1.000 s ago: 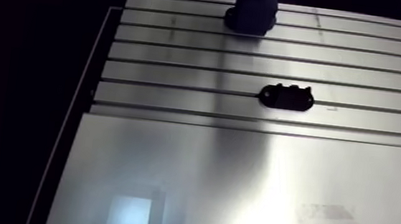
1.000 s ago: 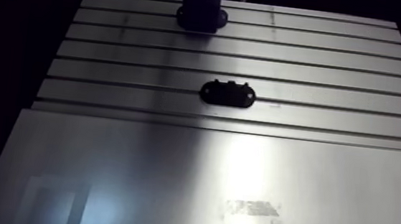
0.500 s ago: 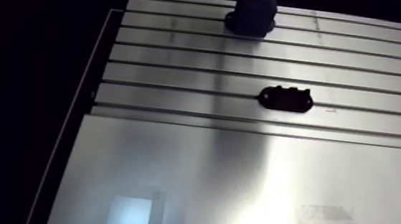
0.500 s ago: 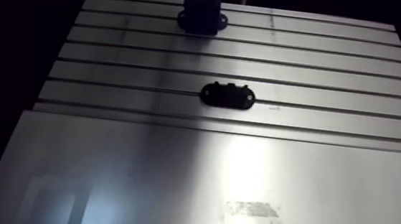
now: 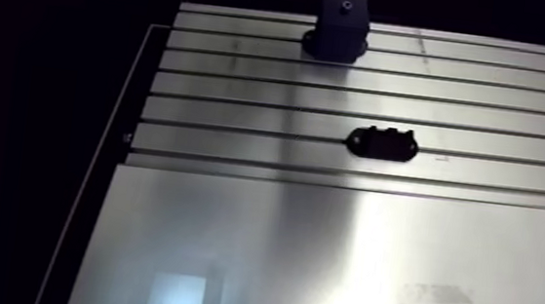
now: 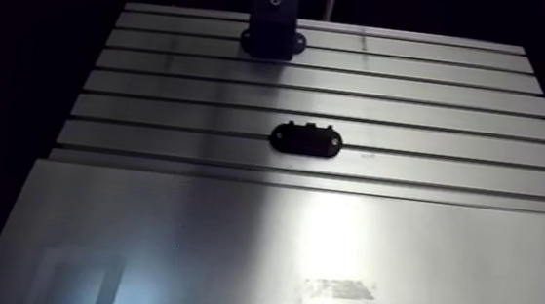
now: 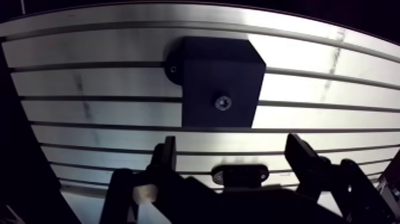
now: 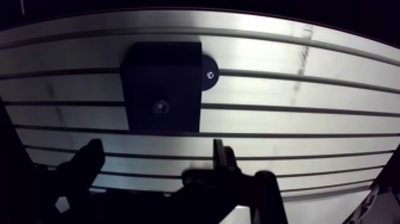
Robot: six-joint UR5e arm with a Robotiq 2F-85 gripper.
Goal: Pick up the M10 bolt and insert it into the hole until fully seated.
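Black block [image 5: 338, 29] now uncovered, bolt [image 7: 223, 102] seated; hand [image 7: 232, 147] lifted away, spread empty.

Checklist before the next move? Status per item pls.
1. ok: hand is open, with nothing between its fingers.
2. ok: bolt is in the hole; its shiny head shows in the top face of the block.
3. cannot tell: bolt fully seated. The views look down on it, so the head's height above the block does not show.
4. ok: hand is clear of the block; both fingers stand apart from it in the wrist view.
5. cannot tell: holder is empty. It is too dark to read.
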